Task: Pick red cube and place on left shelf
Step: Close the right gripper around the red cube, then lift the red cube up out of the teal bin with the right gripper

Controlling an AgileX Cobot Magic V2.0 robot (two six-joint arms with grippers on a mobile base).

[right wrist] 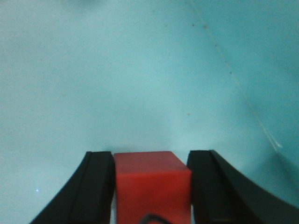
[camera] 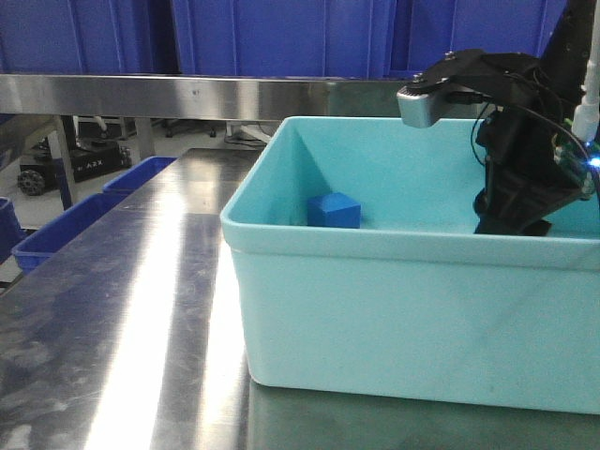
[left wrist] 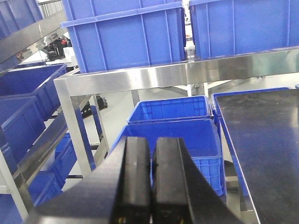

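low inside the teal bin [camera: 394, 281], my right gripper [right wrist: 150, 161] pinches the red cube [right wrist: 152, 186] between both pads, so i'd lift it straight up past the bin's rim before swinging out, my left gripper [left wrist: 152, 144] pressed together, empty

- The near wall of the turquoise plastic bin [camera: 412, 309] hides the fingertips of the black right gripper [camera: 514, 217] and the base of the small blue cube [camera: 334, 210]. The picture's right edge cuts the bin off.
- In the right wrist view, the small solid-red cube [right wrist: 152, 186] and the black fingers [right wrist: 96, 191] beside it run off the bottom edge.
- The bottom edge also cuts the black left gripper [left wrist: 150, 186] in its own wrist view.
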